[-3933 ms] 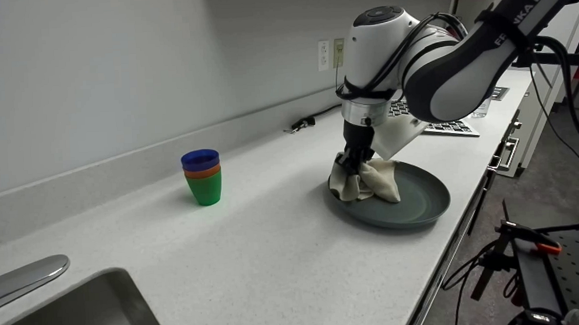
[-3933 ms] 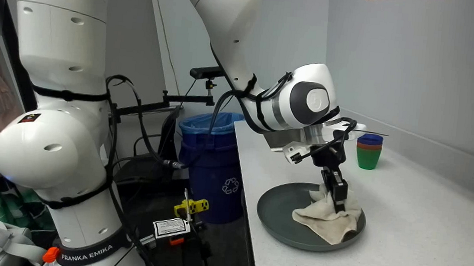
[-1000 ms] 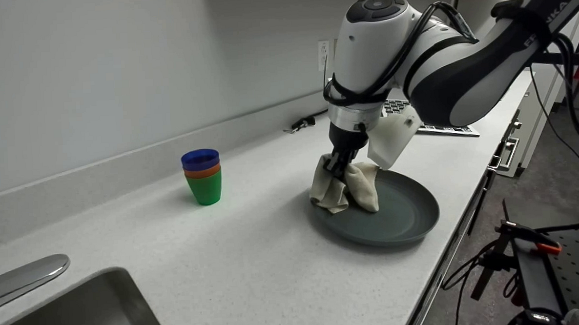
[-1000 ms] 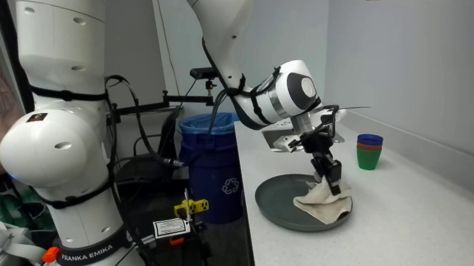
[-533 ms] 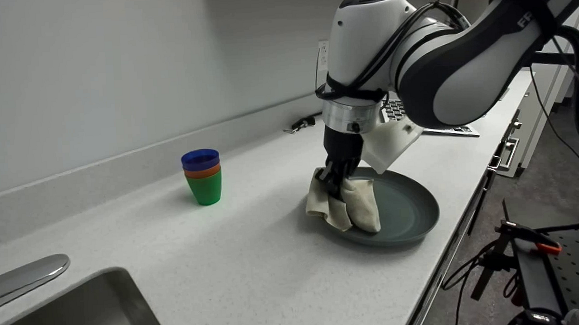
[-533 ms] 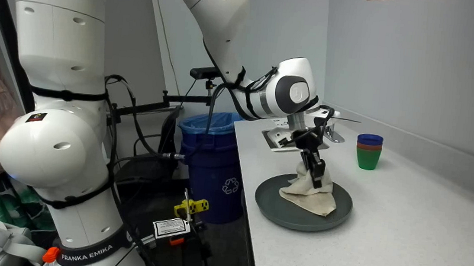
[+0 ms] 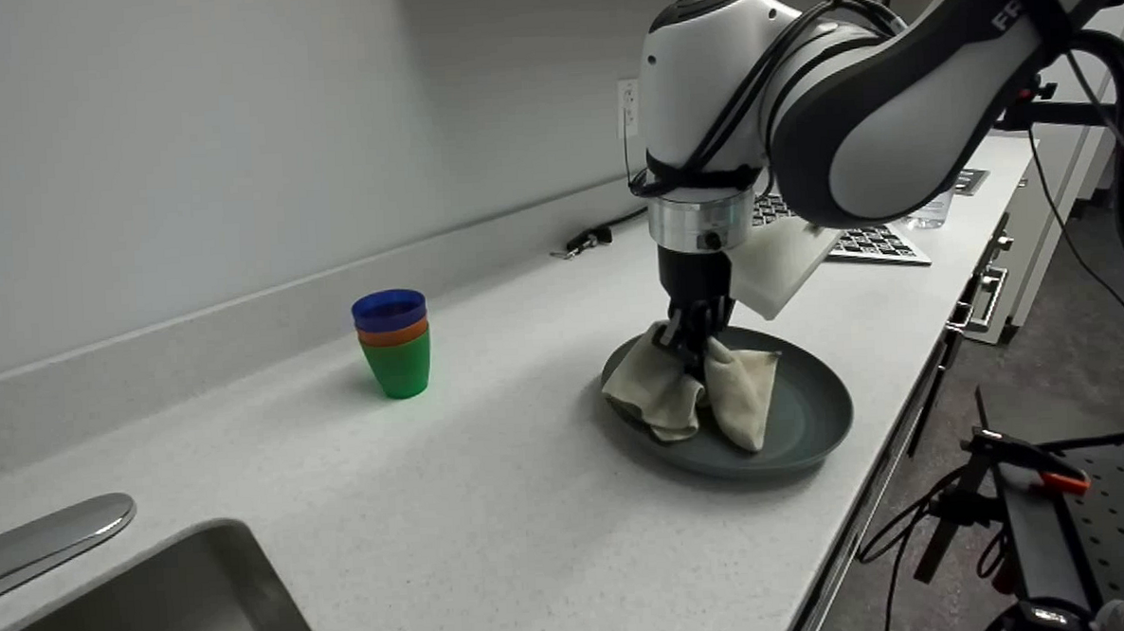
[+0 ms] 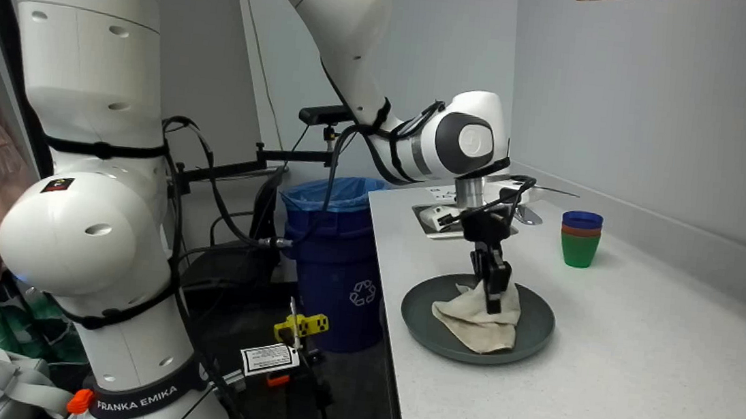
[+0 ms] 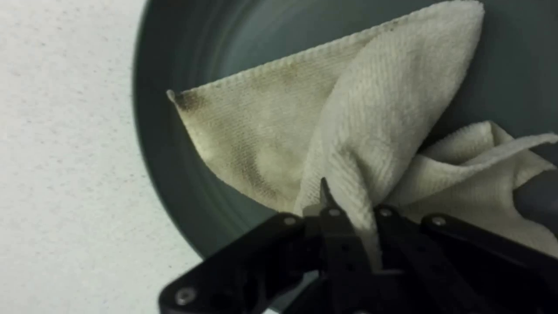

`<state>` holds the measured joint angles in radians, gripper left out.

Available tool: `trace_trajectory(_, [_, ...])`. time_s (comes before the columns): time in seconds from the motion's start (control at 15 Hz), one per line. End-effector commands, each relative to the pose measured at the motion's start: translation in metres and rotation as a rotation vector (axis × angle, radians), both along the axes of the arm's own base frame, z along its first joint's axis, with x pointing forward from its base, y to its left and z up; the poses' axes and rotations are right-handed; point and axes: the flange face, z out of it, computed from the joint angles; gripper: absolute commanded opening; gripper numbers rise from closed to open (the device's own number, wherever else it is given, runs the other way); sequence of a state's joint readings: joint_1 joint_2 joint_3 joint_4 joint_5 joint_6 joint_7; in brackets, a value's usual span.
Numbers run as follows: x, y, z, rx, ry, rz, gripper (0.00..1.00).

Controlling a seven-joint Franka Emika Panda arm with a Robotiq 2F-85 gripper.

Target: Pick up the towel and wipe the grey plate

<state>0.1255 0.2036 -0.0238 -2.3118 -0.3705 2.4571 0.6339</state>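
The beige, stained towel [image 7: 744, 398] lies bunched on the grey plate [image 7: 813, 418] and also shows in an exterior view [image 8: 475, 325]. My gripper [image 7: 697, 359] is shut on the towel's upper fold and points down over the plate. In the wrist view, the towel [image 9: 270, 126] has a fold pinched between the black fingers [image 9: 352, 209]. A dark-stained corner spreads toward the plate's rim [image 9: 150, 131]. The plate [image 8: 427, 321] lies flat on the counter. The towel covers the part of the plate below the gripper. The fingertips are partly hidden in the cloth.
A stack of blue, orange and green cups [image 7: 394, 346] stands near the wall. A sink [image 7: 176, 607] with a faucet [image 7: 50, 542] is at one end. A keyboard [image 7: 872, 243] lies behind the plate. The counter's front edge [image 8: 387, 348] runs close to the plate.
The plate slid toward the sink between the oldest frames and one second ago. Since then, my gripper has dragged the towel from the plate's wall side across toward its middle. The plate stays put.
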Motion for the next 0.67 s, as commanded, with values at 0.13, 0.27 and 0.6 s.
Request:
trace_trajectory(0.13, [0.001,-0.031,0.016,-0.176,-0.045,-0.016,0.02])
trace_trajectory(0.27, [0.008,-0.032,0.02,-0.22,-0.106,-0.003,0.02])
trace_trajectory(0.6, [0.033,0.015,0.044,-0.235,-0.304,0.112,0.02])
